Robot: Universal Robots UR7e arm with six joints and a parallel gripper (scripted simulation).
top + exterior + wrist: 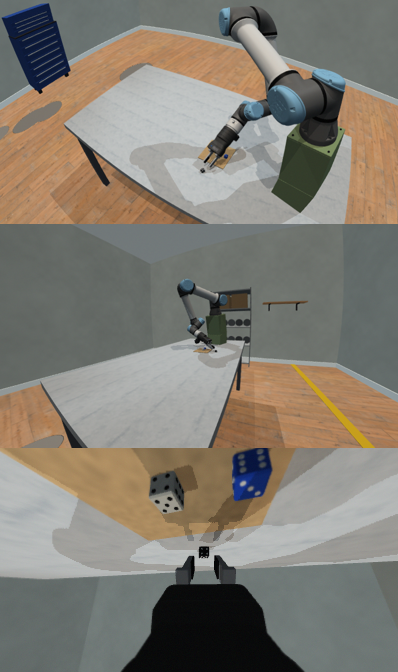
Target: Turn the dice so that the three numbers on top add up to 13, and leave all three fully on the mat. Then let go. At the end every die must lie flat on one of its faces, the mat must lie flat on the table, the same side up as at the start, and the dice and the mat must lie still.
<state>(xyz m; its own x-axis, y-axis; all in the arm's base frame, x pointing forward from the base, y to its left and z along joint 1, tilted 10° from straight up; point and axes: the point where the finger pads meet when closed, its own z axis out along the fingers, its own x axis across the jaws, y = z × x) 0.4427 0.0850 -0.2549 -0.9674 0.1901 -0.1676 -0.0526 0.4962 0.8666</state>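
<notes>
1. Table [115,115] [129,390] [25,548], one; bears all.
2. Mat [222,165] [196,351] [115,488], tan; carries blue die [226,156] [204,348] [251,474] and white die [167,493].
3. Gripper [208,164] [213,347] [204,562], tilted; fingers parted, holding nothing.
4. Black die [202,170] [215,351] [203,552], off mat, just beyond the fingertips, centred on their gap.

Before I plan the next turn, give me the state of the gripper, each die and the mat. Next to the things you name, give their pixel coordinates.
Gripper [207,164] [213,347] [204,562]: open, nothing between its fingers.
Black die [202,170] [215,351] [204,552]: on the table, off the mat; top number too small to read.
White die [167,497]: on the mat, five up.
Blue die [226,156] [204,348] [251,477]: on the mat, three up.
Mat [221,165] [198,351] [115,493]: flat on the table.
</notes>
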